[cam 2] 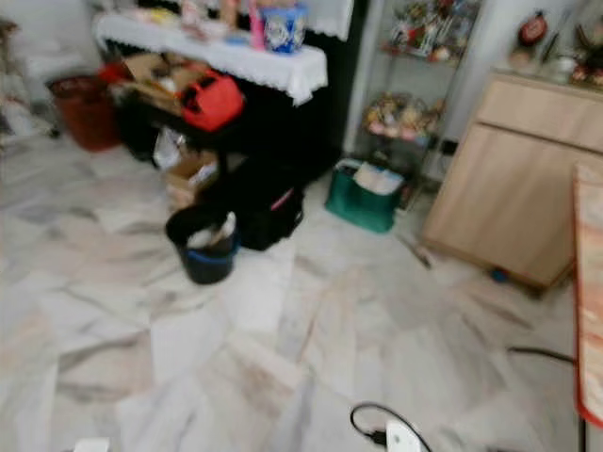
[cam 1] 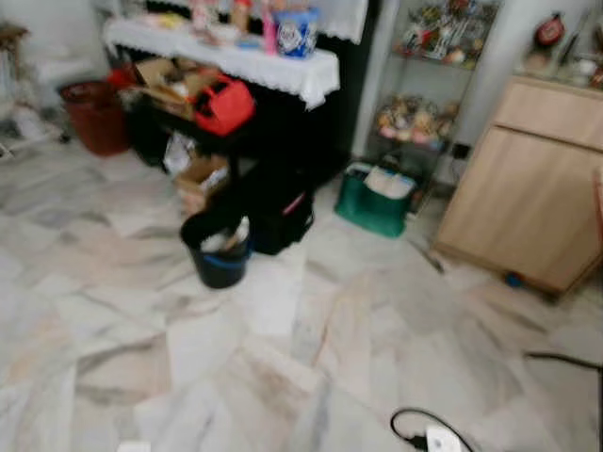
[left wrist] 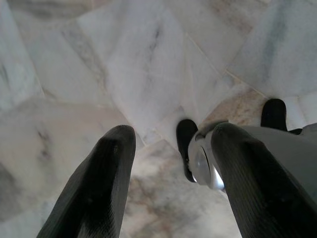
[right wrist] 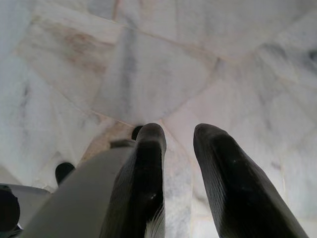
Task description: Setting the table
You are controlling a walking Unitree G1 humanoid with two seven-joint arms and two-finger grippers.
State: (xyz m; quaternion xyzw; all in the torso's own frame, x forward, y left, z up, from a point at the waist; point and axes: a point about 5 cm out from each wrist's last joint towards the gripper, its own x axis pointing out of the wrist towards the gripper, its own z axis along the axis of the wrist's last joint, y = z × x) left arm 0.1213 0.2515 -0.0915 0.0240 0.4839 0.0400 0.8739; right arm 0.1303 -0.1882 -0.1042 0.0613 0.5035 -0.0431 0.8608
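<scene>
Head views blurred; marble floor [cam 1: 283, 358] is taking up most of the scene.

Far side, against the wall: a dark shelf unit is standing under a white lace cloth [cam 1: 236, 56], with a blue-and-white tub [cam 1: 297, 33] and other small items sitting on top, too blurred to name. A red bag [cam 1: 224, 104] is resting on the shelf below the cloth, cardboard boxes [cam 1: 170, 80] beside it. A dark red bin [cam 1: 94, 115] is standing on the floor to the left of the unit.

In front of the unit a black bucket [cam 1: 217, 250] is sitting on the floor with pale stuff inside, just beside a black bag [cam 1: 278, 212]. A green basket [cam 1: 372, 202] is lying near the foot of a glass display shelf [cam 1: 424, 85]. A wooden cabinet [cam 1: 532, 179] is standing at right. A black cable and a white piece of the robot itself are showing in front of the floor near the bottom edge. At the right eye view's right edge, a red-edged table corner [cam 2: 589, 311] is showing; no tableware can be made out.

Left gripper [left wrist: 173, 148] is hanging over bare floor, fingers wide apart, holding nothing. Right gripper [right wrist: 179, 136] is hanging likewise, fingers parted by a narrow gap, holding nothing.
</scene>
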